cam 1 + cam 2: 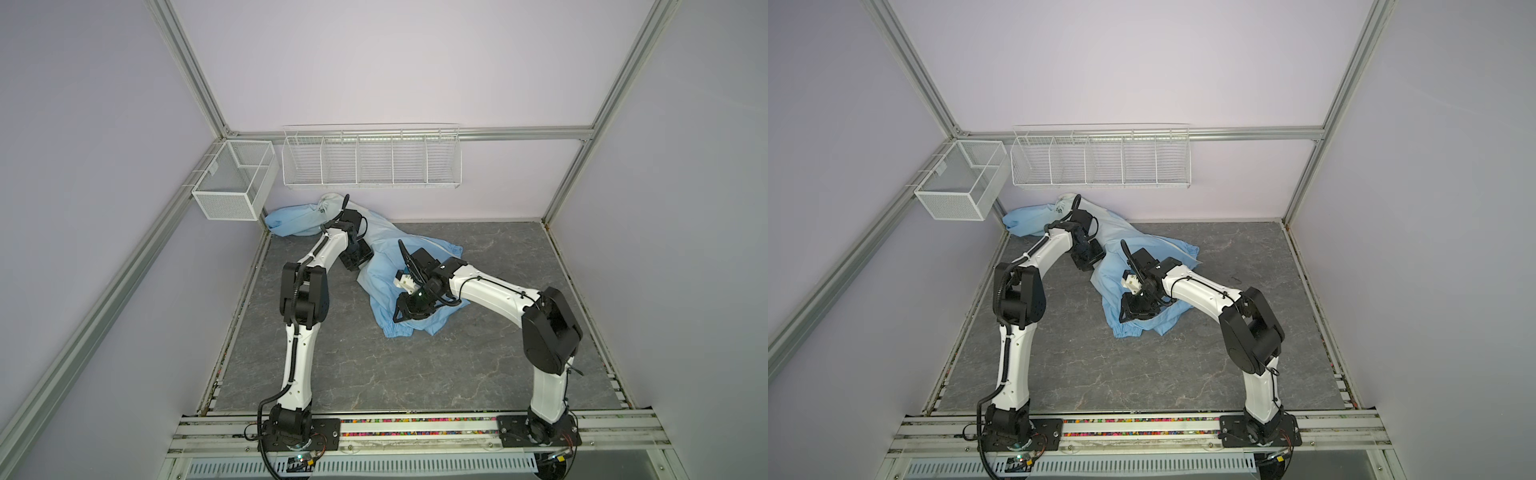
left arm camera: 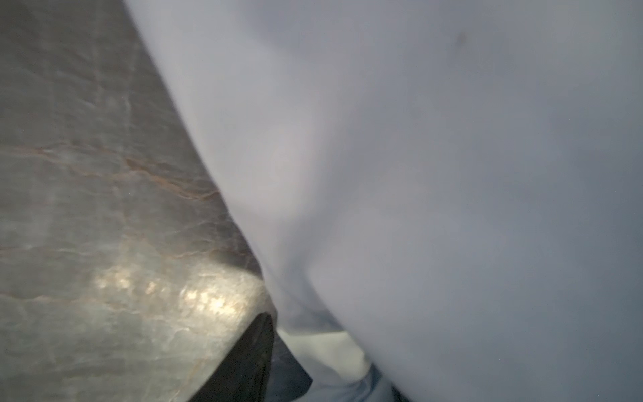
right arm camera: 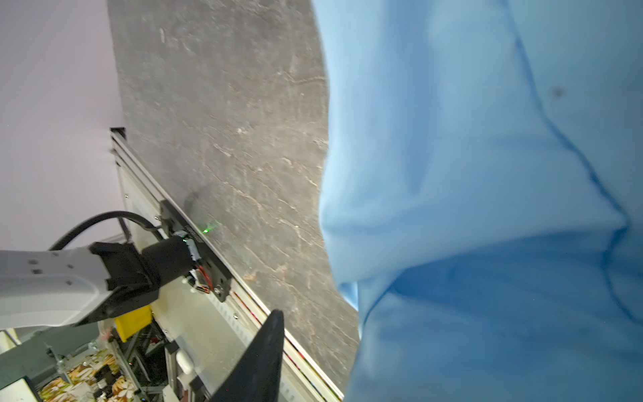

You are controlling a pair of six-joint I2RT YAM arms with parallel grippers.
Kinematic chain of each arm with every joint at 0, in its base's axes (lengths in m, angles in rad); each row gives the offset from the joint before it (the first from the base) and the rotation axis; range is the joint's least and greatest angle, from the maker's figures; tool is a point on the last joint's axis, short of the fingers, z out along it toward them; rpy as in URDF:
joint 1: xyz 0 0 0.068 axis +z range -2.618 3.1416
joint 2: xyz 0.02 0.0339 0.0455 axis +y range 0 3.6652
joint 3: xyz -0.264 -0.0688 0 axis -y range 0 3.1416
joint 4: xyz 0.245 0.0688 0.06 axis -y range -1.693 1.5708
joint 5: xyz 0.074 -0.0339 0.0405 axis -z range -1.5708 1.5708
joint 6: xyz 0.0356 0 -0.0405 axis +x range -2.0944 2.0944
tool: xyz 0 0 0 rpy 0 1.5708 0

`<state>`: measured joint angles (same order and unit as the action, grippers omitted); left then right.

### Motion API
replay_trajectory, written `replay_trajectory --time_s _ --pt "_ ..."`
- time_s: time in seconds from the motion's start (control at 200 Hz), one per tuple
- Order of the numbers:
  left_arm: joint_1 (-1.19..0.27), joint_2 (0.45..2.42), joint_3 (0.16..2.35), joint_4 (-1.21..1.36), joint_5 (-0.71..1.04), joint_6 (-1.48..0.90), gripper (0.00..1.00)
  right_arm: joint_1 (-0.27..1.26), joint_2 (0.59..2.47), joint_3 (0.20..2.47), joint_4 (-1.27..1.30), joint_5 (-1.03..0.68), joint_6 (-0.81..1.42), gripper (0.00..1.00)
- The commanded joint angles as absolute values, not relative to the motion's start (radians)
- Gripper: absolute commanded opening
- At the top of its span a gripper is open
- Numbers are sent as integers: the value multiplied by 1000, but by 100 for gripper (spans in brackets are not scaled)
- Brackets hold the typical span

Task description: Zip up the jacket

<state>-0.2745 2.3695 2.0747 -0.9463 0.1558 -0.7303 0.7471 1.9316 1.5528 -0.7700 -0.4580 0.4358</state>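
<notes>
Jaws: left gripper point(image 1: 354, 261) part open, right gripper point(image 1: 409, 313) open; whether it is moving cannot be told. Likely step: spreading the crumpled jacket. Next, expose the hidden zipper.

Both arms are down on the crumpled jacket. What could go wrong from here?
1. No zipper shows clearly on the bunched jacket, so either gripper may pinch plain fabric.
2. Fabric fills much of both wrist views; a bad grasp could go unnoticed.
</notes>
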Motion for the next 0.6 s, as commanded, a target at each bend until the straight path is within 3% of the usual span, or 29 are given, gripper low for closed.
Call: replay_trajectory --time_s 0.0,0.145,0.315,0.42,0.595 --pt "-232 2260 2014 -989 131 -716 57 693 1882 1585 -795 -462 428 63" --pt "-209 2077 1889 -1030 88 -713 60 585 1769 1588 -796 -424 436 77" --pt "-243 1859 1718 -1034 119 -760 62 446 1700 1614 -839 -292 459 80" --pt "-313 1781 1669 -1033 150 -811 63 360 1739 1658 -934 -117 509 83" --pt "-444 1793 1609 -957 195 -906 64 238 1888 1655 -860 -180 584 80"
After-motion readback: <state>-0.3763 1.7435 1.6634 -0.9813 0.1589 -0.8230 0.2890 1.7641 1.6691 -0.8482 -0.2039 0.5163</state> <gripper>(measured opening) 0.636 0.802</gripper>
